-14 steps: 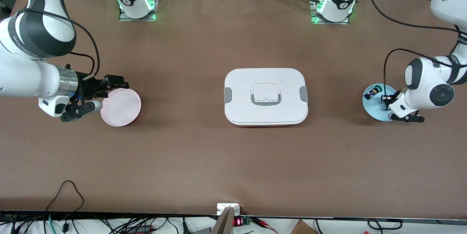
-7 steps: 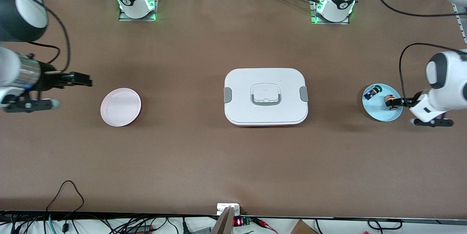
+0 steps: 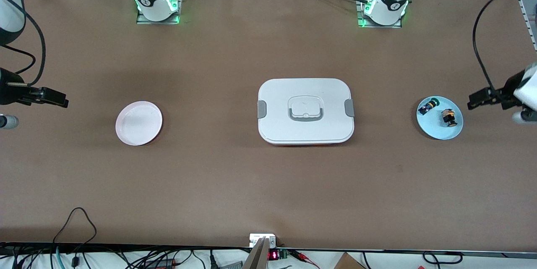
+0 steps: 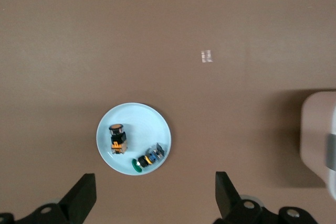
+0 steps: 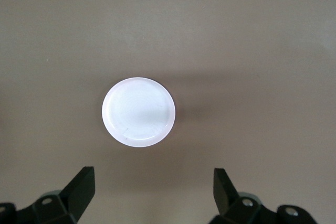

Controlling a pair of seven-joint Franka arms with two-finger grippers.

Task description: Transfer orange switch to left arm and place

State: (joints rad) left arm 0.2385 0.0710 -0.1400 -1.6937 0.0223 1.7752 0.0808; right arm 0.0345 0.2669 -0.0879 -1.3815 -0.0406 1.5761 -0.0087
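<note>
Both grippers hang wide open and empty: the left gripper (image 3: 482,97) at its end of the table beside the blue plate (image 3: 455,130), the right gripper (image 3: 50,97) at its end near the pink plate (image 3: 138,123). The orange switch (image 3: 448,117) lies on the blue plate beside a green-capped part (image 3: 428,105). The box (image 3: 305,111) sits mid-table between the plates.

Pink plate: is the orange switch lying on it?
No, the pink plate is bare; the orange switch lies on the blue plate beside the green-capped part.

High front camera looks down across the whole desk (image 3: 235,185) toward both bases. Each wrist camera stares straight down from well up: left shares the blue plate (image 3: 455,132) (image 4: 157,129), right the pink plate (image 3: 138,123) (image 5: 138,112).
</note>
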